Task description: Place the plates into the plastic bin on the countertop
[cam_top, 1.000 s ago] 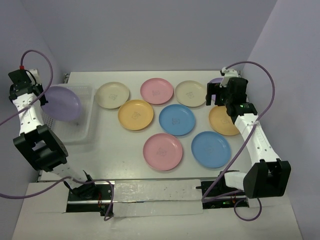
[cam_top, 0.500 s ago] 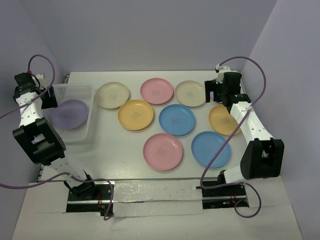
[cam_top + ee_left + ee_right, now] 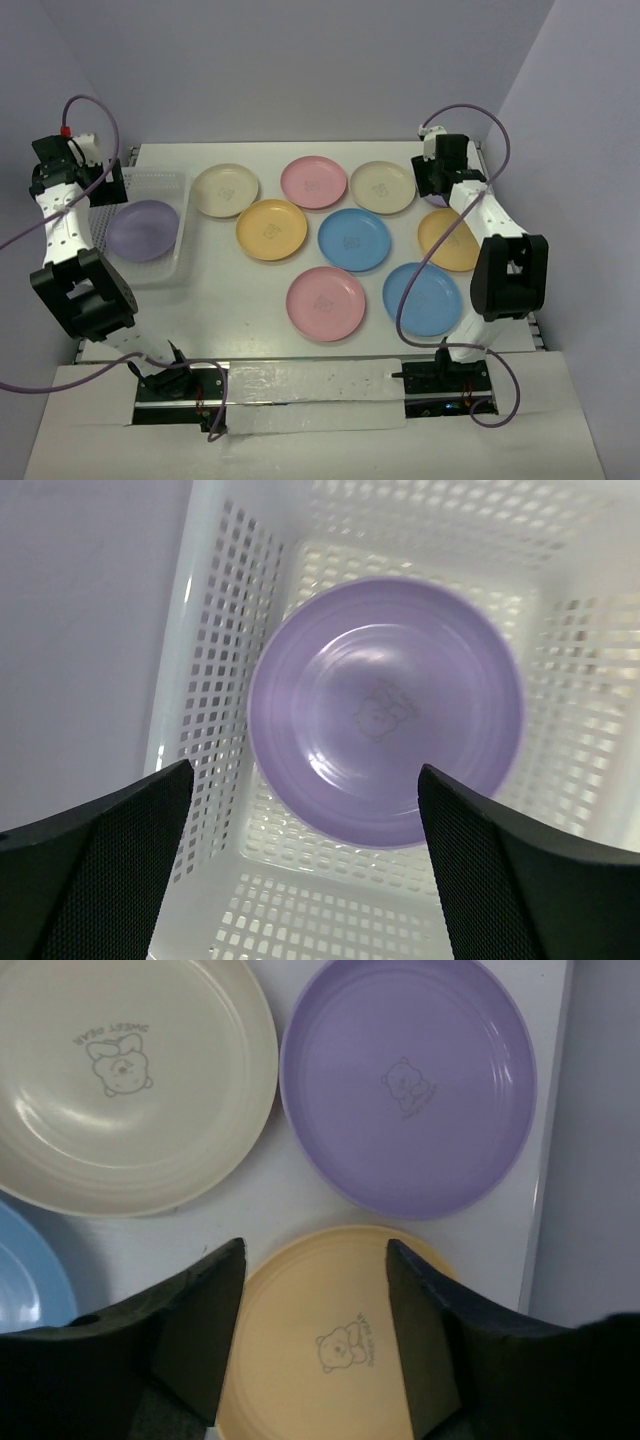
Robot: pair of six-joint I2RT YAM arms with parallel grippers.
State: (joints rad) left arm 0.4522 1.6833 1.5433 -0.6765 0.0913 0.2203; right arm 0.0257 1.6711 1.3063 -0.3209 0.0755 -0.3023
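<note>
Now left gripper (image 3: 305, 770) hovers, jaws spread, above purple plate (image 3: 385, 660) in bin (image 3: 215, 680).

Plates: ten total, two per colour.
- Purple, two: purple plate in bin (image 3: 145, 230); purple plate on worktop (image 3: 407, 1085), clear only in right wrist view.
- Cream, two: left cream plate (image 3: 225, 190), right cream plate (image 3: 382, 187).
- Pink, two: far pink plate (image 3: 313, 182), near pink plate (image 3: 326, 303).
- Yellow-orange, two: left yellow-orange plate (image 3: 271, 229), right yellow-orange plate (image 3: 447, 245).
- Blue, two: middle blue plate (image 3: 353, 240), near blue plate (image 3: 422, 298).
- Plastic bin (image 3: 150, 272): one.
- Worktop (image 3: 230, 300): one.
</note>
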